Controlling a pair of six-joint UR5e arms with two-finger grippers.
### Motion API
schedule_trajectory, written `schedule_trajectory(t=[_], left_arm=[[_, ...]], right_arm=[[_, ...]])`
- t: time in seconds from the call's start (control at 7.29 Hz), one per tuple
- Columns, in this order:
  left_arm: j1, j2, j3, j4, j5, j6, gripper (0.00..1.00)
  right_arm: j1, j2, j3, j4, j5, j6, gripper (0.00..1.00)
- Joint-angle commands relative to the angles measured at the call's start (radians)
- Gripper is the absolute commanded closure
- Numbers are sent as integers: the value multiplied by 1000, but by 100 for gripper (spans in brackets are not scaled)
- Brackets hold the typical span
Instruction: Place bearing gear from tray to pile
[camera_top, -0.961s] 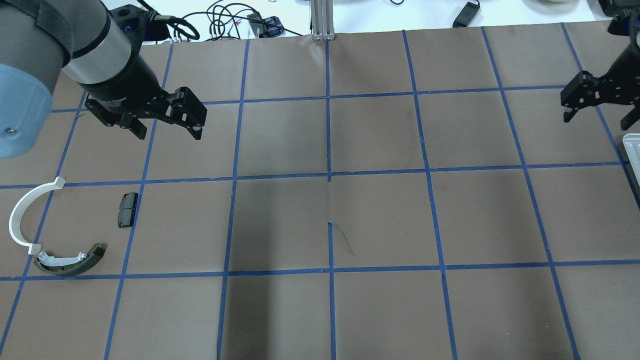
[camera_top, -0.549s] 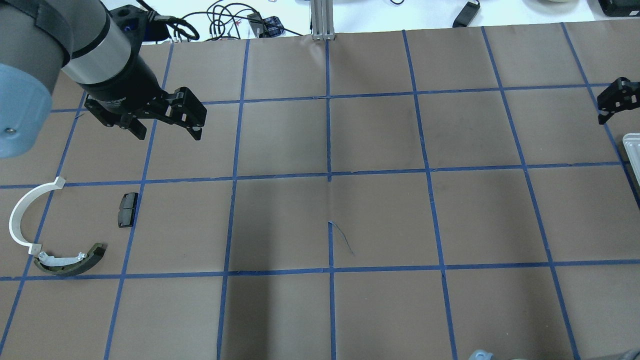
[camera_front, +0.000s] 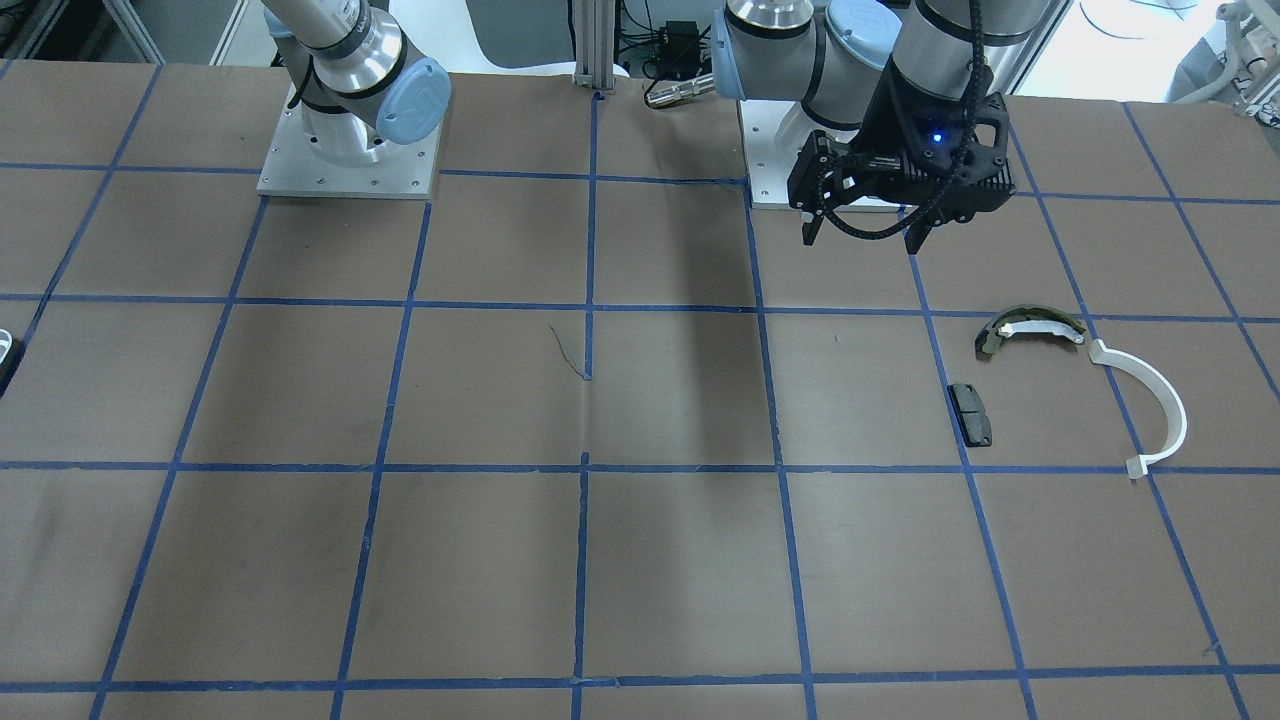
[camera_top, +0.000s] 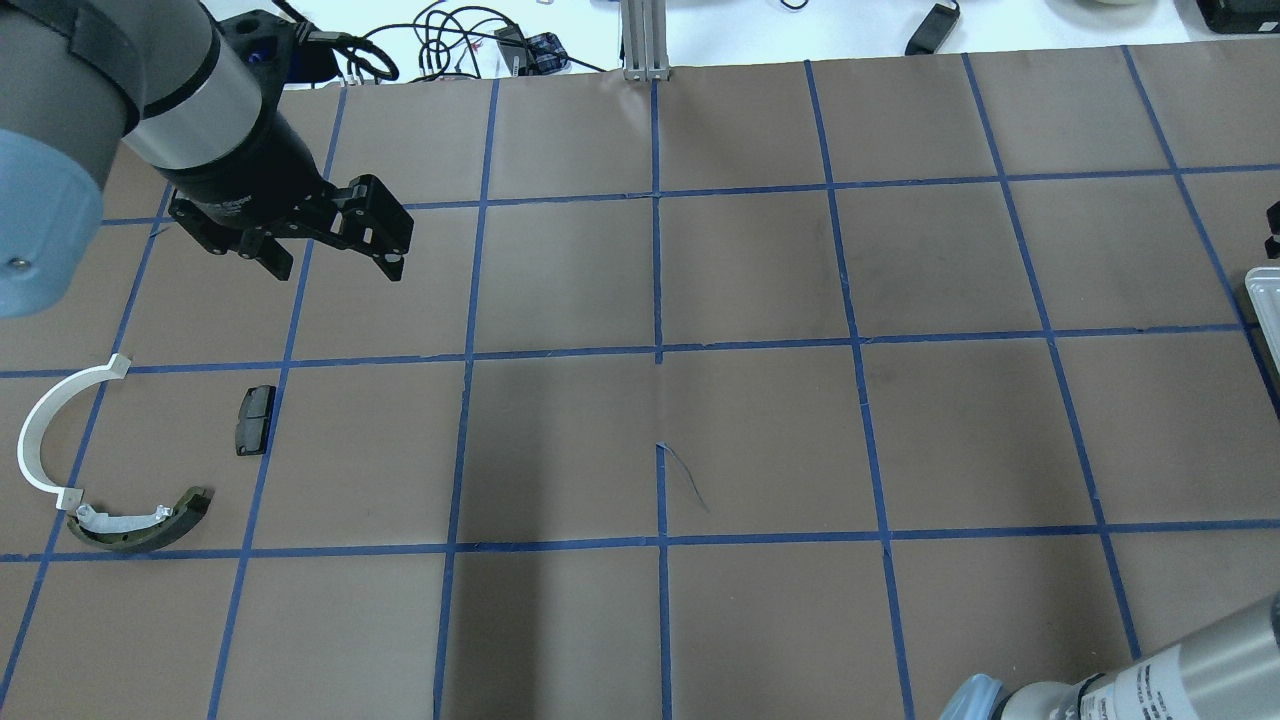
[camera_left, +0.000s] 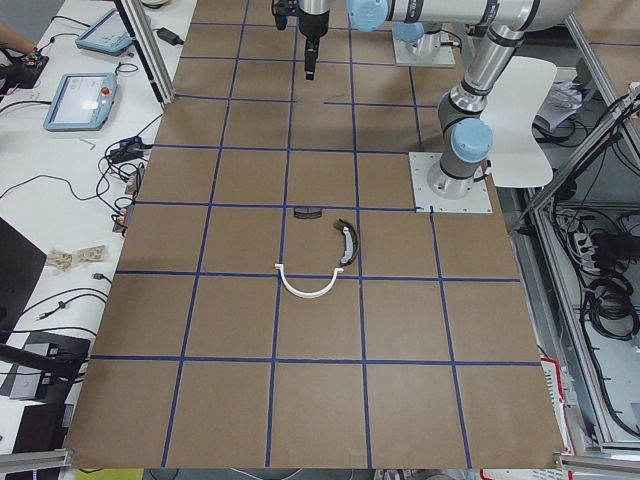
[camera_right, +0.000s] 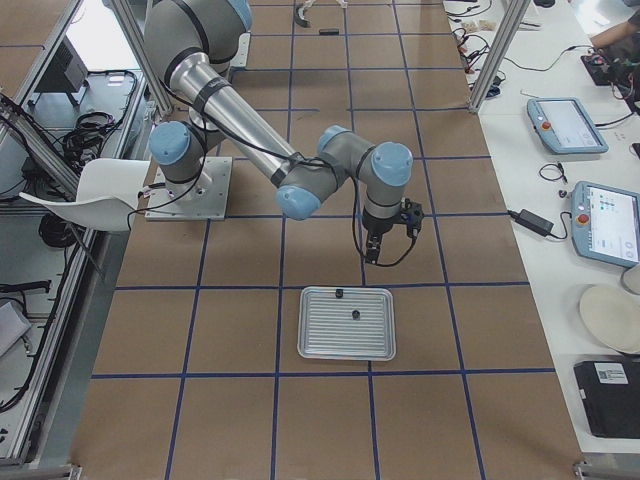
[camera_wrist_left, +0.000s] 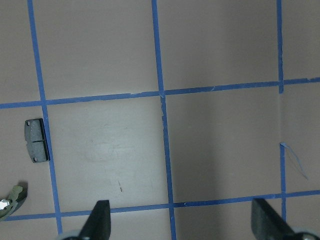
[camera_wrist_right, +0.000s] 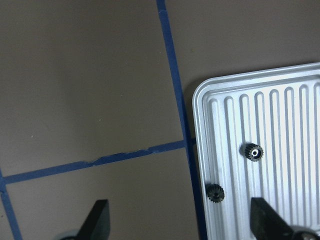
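Observation:
The silver ribbed tray (camera_wrist_right: 280, 100) lies at the table's right end and holds two small black bearing gears (camera_wrist_right: 254, 152) (camera_wrist_right: 215, 193). My right gripper (camera_wrist_right: 182, 225) is open and empty, hovering by the tray's far left corner; it also shows in the exterior right view (camera_right: 372, 245), just beyond the tray (camera_right: 346, 323). The pile lies far left: a white arc (camera_top: 24, 440), an olive-green shoe (camera_top: 140, 522) and a black pad (camera_top: 254, 420). My left gripper (camera_top: 338, 268) is open and empty, hovering behind the pile.
The table is brown paper with a blue tape grid. An aluminium post (camera_top: 645, 40) and cables (camera_top: 440, 40) stand at the far edge. My right arm's elbow (camera_top: 1130, 680) shows at the bottom right of the overhead view.
My right gripper has moved right, almost out of the overhead view, towards the tray. Its arm now shows at the bottom right. The left arm and the pile have not moved.

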Motion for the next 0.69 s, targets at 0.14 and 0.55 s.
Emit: schedule_trajectory(t=[0.14, 0.55], left_arm=[[0, -1, 0, 0, 1, 0, 0], [0, -1, 1, 0, -1, 0, 0]], right_arm=[[-72, 129, -30, -103, 3, -108, 0], [-102, 184, -38, -105, 10, -113, 4]])
